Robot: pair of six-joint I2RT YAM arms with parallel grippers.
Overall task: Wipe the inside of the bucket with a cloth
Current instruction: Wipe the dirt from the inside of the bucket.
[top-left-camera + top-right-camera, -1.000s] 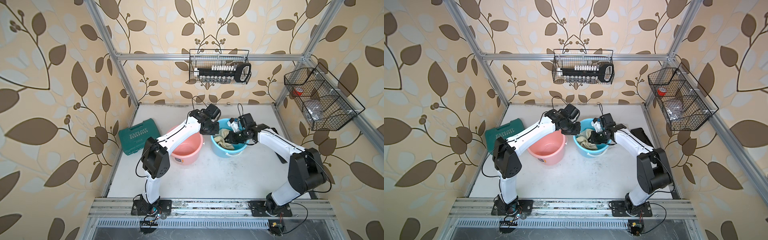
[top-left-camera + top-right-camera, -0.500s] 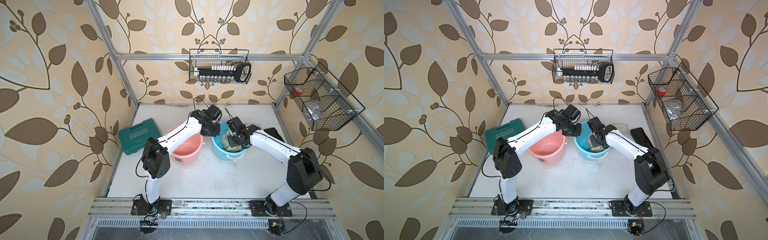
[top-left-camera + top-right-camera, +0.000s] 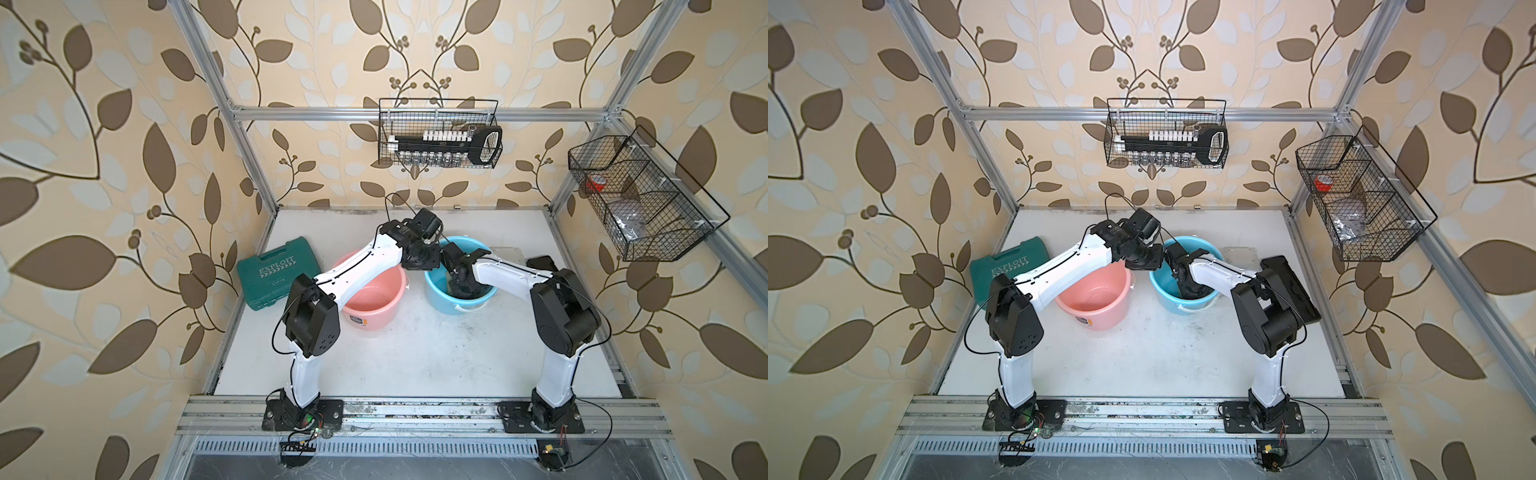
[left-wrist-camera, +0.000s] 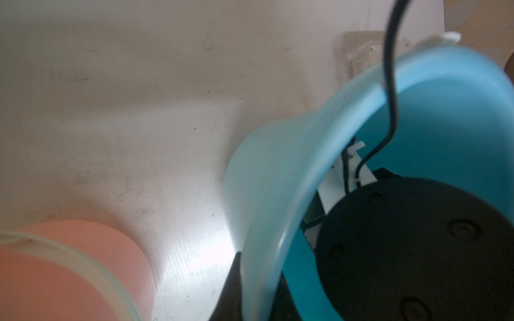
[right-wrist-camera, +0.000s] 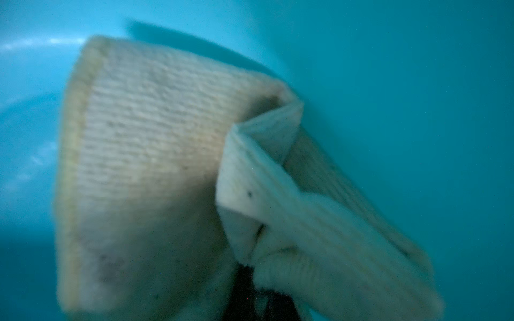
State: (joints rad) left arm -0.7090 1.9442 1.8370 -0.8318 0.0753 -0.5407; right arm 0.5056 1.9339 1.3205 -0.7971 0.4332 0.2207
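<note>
**Item 1, blue bucket** (image 3: 444, 300): You have it upright on the white bench (image 3: 415, 357), toward the back and just beside the pink bucket (image 3: 374, 305).

**Item 2, left claw** (image 3: 424, 262): It is clamped on the blue bucket's rim, on the side facing the pink bucket. In the left wrist view one dark finger (image 4: 228, 283) sits outside the wall. The other sits inside, with the rim pinched between them.

**Item 3, right claw** (image 3: 462, 286): It reaches down inside the blue bucket. In both top views the arm hides its tips.

**Item 4, cloth** (image 5: 144, 166): This is pale yellow ribbed terry with faint grey specks, and you see it in the right wrist view, and a bit of it in the top left view. It is inside the blue bucket, bunched and folded, and gripped in the closed right claw. The dark fingers (image 5: 244, 294) show just under the fold. A broad flap spreads away from the claw toward the blue inner wall. You cannot tell whether it touches the wall.

**Item 5, green tool case** (image 3: 278, 272): It lies flat on the bench beyond the pink bucket, well apart from both claws.
</note>
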